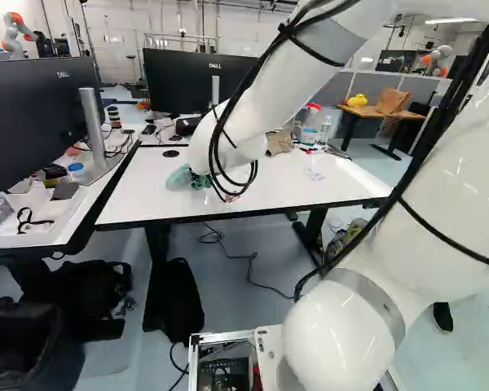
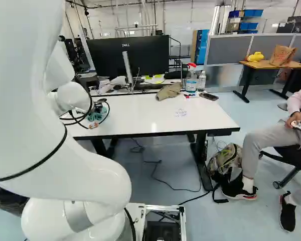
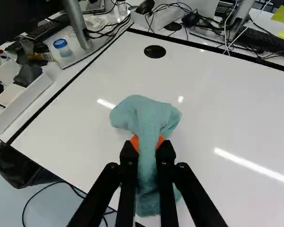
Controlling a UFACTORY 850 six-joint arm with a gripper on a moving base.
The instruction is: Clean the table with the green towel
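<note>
Wrist view: my end effector (image 3: 147, 142) has the green towel (image 3: 146, 111) pinched between its two orange pads (image 3: 135, 143).
The towel's long way runs the same way as my fingers: one soft bunch pokes out ahead of the tips, and the rest goes back between them and hangs out under them. It is over the white counter (image 3: 227, 113), but I can't tell if it is pressing down. In the left base view the towel is left of the middle, near the counter's left end. The faint scribble (image 2: 180, 113) is right of the middle in the right base view, so it lies off to the towel's right, well apart. I think my next wipe should push the bunch down flat, then slide it that way, toward the scribble.
</note>
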